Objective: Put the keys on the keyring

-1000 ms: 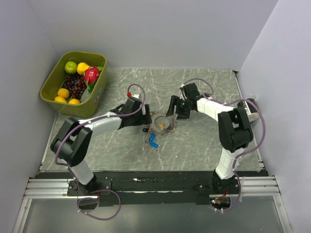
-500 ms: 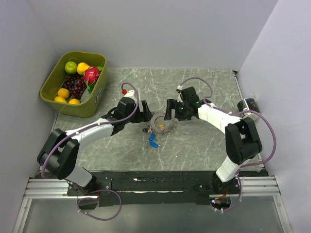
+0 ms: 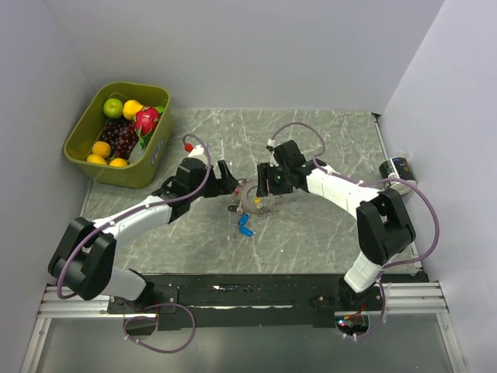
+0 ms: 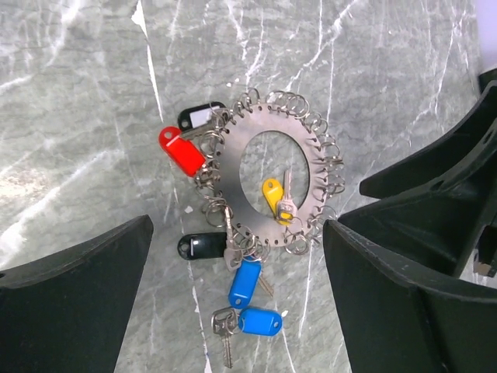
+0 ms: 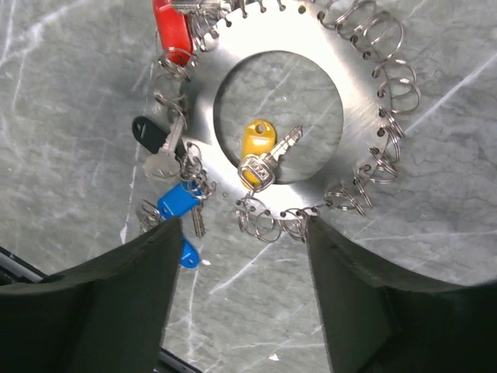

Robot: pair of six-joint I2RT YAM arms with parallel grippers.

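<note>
R arm [image 3: 334, 185] shifted nearer keyring [image 4: 227, 186]; grey marble tbl [image 3: 311, 233], white walls [image 3: 256, 47].

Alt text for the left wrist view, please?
A silvery metal ring edged with wire loops lies on a grey marbled table, small keys with red, black and blue plastic heads at its rim, a yellow one in its hole. The left gripper's open jaws flank it.

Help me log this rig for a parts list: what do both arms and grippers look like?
The left arm and right arm have white shells with black joints; a purple cable loops along each. The left gripper and right gripper have broad, tapering matte black fingers.
</note>
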